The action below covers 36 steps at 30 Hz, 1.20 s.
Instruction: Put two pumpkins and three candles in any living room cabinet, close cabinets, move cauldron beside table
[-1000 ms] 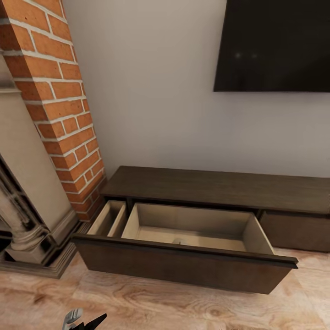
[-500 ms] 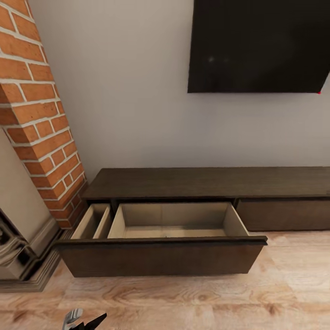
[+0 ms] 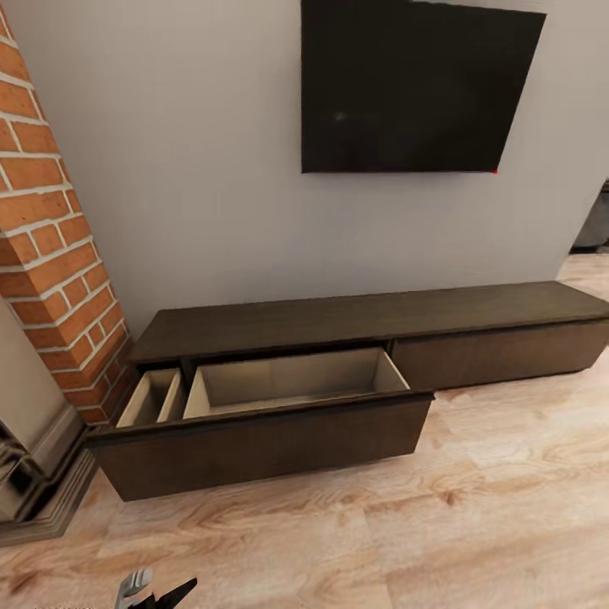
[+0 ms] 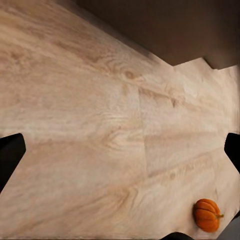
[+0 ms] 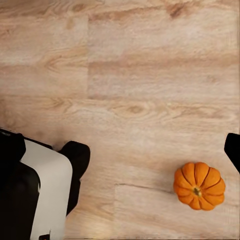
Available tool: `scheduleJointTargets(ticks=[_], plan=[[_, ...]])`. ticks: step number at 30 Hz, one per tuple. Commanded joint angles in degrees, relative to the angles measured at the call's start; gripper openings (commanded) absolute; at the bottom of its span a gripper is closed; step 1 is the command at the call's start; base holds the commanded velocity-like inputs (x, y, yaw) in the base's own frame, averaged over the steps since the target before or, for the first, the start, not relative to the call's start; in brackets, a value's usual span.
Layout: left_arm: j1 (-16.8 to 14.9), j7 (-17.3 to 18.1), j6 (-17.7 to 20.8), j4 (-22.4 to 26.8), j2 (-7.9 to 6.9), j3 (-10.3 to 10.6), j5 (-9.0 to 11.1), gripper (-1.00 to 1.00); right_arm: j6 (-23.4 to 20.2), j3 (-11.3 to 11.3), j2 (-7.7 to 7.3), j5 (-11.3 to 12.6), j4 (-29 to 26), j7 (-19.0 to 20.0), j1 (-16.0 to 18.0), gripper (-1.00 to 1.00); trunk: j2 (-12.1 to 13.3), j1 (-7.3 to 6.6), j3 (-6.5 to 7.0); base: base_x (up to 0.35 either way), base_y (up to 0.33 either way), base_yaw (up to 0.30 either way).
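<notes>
Cabinet [image 3: 338, 317]: long axis runs 9 to 3 along wall; one drawer [image 3: 279, 406] pulled out at left. One pumpkin [image 5: 199, 186] on floor [image 5: 140, 90], stem up. Left gripper [image 4: 120, 150], right gripper [image 5: 125, 155]: fingers spread, empty.

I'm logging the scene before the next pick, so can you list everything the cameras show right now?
cabinet: one, dark brown, long and low against the wall.
drawer: one, pulled open, pale beige inside, at the cabinet's left end; no contents visible.
pumpkin: one visible, bright orange, on the floor apart from both grippers; also at.
TV: one, black, on the wall above the cabinet.
fireplace: one, red brick, left of the cabinet.
wall: pale grey.
floor: light wood planks.
robot base: white and black, standing on the floor.
left gripper: black fingers spread, nothing between.
right gripper: one black fingertip at the frame edge.
</notes>
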<state>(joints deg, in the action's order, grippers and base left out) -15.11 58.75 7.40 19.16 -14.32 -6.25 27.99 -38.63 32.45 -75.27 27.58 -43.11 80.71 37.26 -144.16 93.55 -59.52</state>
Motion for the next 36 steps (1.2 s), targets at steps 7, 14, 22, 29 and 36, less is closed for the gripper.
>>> scheduleJointTargets(ticks=[7, 14, 22, 29, 36], plan=[[0.0, 0.22, 0.6, 0.0, -0.01, -0.08, 0.31, 1.0, -0.17, 0.42, -0.05, 0.46, 0.12, -0.06, 0.27, 1.0, -0.03, -0.04, 0.18, -0.326, 0.079, -0.285], [0.0, 0.15, 0.6, 0.0, -0.01, -0.08, 0.31, 1.0, -0.08, 0.42, -0.05, 0.46, 0.21, -0.18, 0.27, 1.0, -0.03, -0.04, 0.42, -0.146, 0.042, -0.284], [0.0, -0.07, 0.6, 0.0, -0.01, -0.08, 0.31, 1.0, -0.04, 0.42, -0.05, 0.46, 0.43, -0.24, 0.27, 1.0, -0.03, -0.04, 0.71, -0.009, 0.003, -0.284], [0.01, -0.36, 0.52, 0.0, -0.01, -0.08, 0.31, 1.0, 0.02, 0.42, -0.05, 0.46, 2.18, -0.2, 0.27, 1.0, -0.03, -0.04, 0.99, -0.073, -0.058, -0.284], [0.03, -0.39, 0.51, 0.0, 0.01, -0.08, 0.31, 1.0, 0.04, 0.42, -0.05, 0.46, 2.5, -0.2, 0.27, 1.0, -0.03, -0.04, 1.27, -0.247, -0.176, -0.284]])
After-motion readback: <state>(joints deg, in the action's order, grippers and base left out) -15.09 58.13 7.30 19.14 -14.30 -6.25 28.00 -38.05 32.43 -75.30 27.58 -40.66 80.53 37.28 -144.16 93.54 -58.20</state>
